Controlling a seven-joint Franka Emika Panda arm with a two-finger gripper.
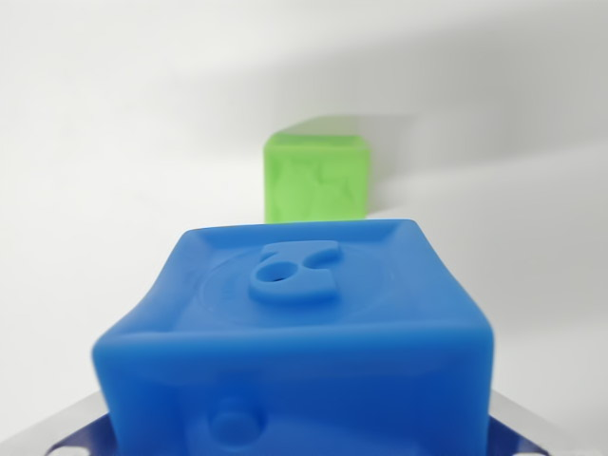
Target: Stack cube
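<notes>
Up close, glossy blue cube (304,332) — embossed top; blurred green cube (316,179) behind.

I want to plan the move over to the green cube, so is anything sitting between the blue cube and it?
Nothing visible does. The blue cube fills the foreground, the green cube stands farther back, and no gap shows between them in this view.

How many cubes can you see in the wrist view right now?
2. A blue cube fills the foreground close to the camera; a green cube sits behind it on the white surface. Others could be hidden behind the blue one.
</notes>
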